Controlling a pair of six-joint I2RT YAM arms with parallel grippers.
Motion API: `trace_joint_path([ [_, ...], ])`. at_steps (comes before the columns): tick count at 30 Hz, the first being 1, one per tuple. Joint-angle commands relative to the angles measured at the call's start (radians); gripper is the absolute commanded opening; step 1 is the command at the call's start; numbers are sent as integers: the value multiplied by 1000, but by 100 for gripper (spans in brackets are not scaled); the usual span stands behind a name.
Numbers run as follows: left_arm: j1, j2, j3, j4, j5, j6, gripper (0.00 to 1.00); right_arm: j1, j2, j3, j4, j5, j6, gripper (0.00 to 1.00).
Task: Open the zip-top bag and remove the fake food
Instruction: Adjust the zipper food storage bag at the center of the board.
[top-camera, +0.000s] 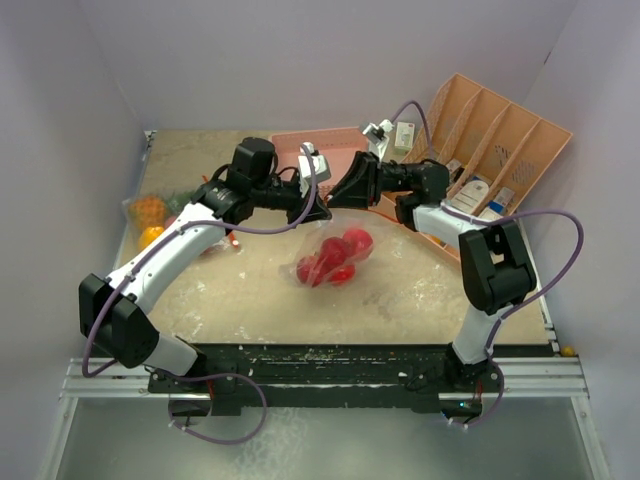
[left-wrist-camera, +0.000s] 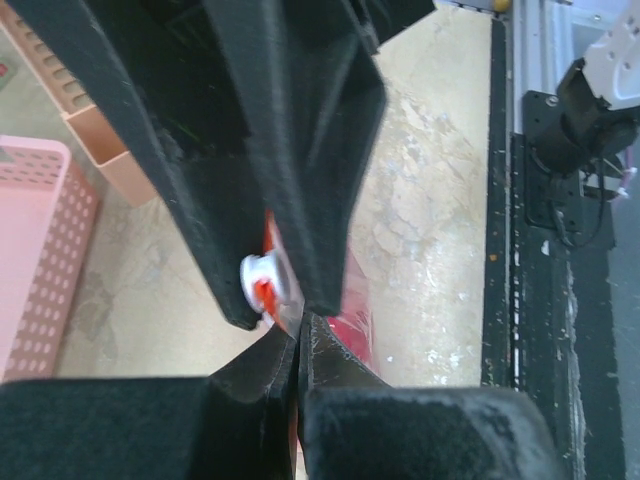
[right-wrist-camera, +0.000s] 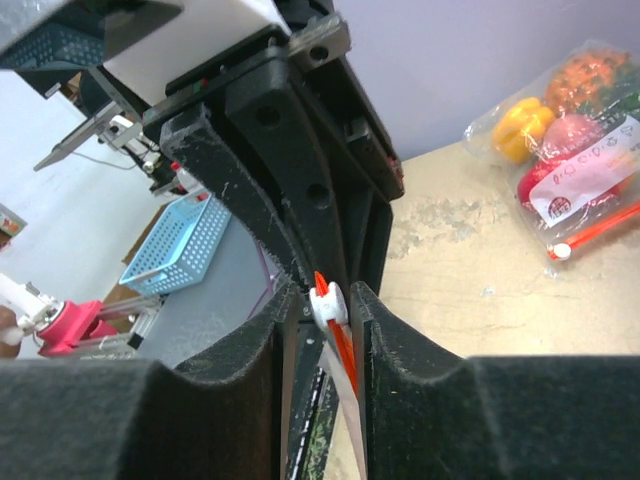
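Surface: tan, mottled table top (top-camera: 250, 300), scuffed pale in patches. It is enclosed by plain white walls (top-camera: 300, 60) at the back and both sides. A metal rail (top-camera: 320, 385) is seen along the near edge.

Back of table: pink perforated basket (top-camera: 290, 145). Far right: peach divided organizer (top-camera: 500, 130), leaned against the wall. A blue basket (right-wrist-camera: 185, 245) is glimpsed in the right wrist view, off the table.

Zip-top bag (top-camera: 335, 258) is found mid-table, lifted by its top edge, with red round fruits (top-camera: 345, 250) hanging inside. A second bag (top-camera: 150, 215) is laid at the left edge, well apart, and a yellow bell pepper (right-wrist-camera: 525, 125) and orange pineapple (right-wrist-camera: 590, 70) are seen within.

Left gripper (left-wrist-camera: 300, 345): jaws pressed together, the bag's red zip edge pinched between them.

Right gripper (right-wrist-camera: 326, 296): jaws narrowly parted, with the white slider (left-wrist-camera: 262, 278) seated between the fingers. Whether it is actually clamped cannot be told. Both grippers are met tip to tip above the bag.
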Motion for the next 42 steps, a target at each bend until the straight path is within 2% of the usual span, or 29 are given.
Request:
trace_joint_path([
  [1,0,-47,0,91,-62,-23,0,4,-41,9,302,-30,18,31],
  [7,0,-57,-14,106,-74,-28,0,4,-52,-3,304,-31,18,18],
  [10,0,-56,-16,106,-69,-28,0,4,-60,9,303,-31,21,24],
  [12,0,-56,-16,106,-68,-27,0,3,-64,21,302,-30,25,24],
  [19,0,-62,-24,116,-75,-33,0,4,-69,11,305,-24,17,0],
  [28,40,-126,-79,237,-135,-129,0,-1,-81,-30,304,-29,-5,0],
  [37,161,-211,-165,429,-93,-305,0,-12,-101,-67,302,-38,-19,0],
  [42,180,-224,-168,468,-37,-345,0,-16,-84,-76,303,-28,-14,0],
])
